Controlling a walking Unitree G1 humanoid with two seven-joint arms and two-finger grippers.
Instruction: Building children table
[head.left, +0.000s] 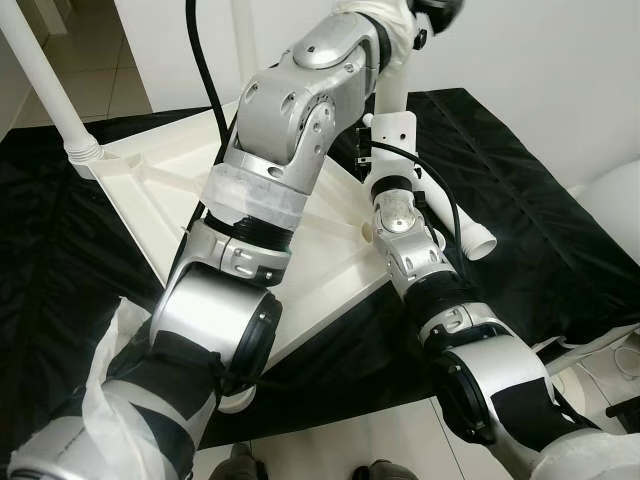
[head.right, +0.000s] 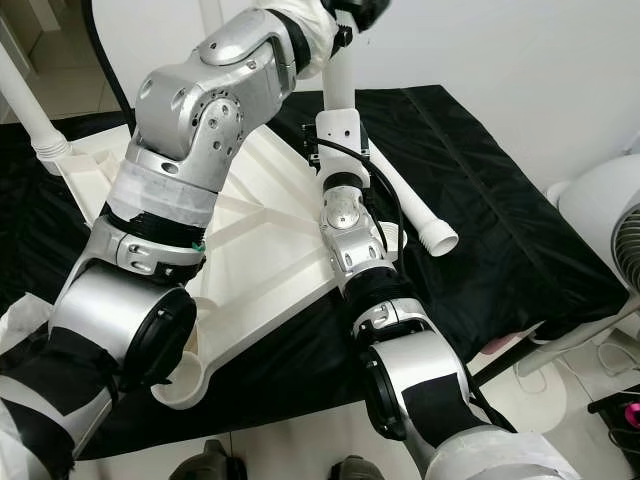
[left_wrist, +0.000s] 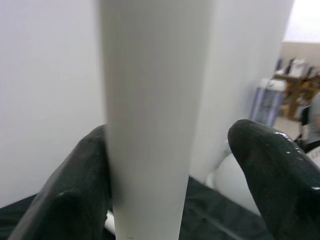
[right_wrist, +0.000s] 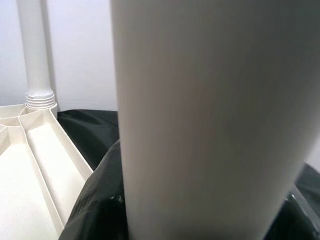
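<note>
The white table top (head.left: 165, 190) lies upside down on a black cloth, its ribs facing up. One white leg (head.left: 45, 85) stands screwed into its far left corner. A second white leg (head.left: 392, 90) stands upright at the right corner of the top. My left gripper (left_wrist: 170, 165) reaches over to it high up and is open around it, one finger (left_wrist: 75, 190) against the leg and the other finger (left_wrist: 275, 170) a little apart. Lower down, my right gripper (right_wrist: 200, 220) is shut on the same leg (right_wrist: 200, 100). A third leg (head.right: 425, 225) lies loose on the cloth to the right.
The black cloth (head.left: 530, 230) covers a low platform with tiled floor in front. A white rounded appliance (head.right: 600, 230) stands at the right edge. A black cable (head.left: 205, 70) hangs over the table top. An empty corner socket (head.right: 185, 385) is nearest me. A white wall is behind.
</note>
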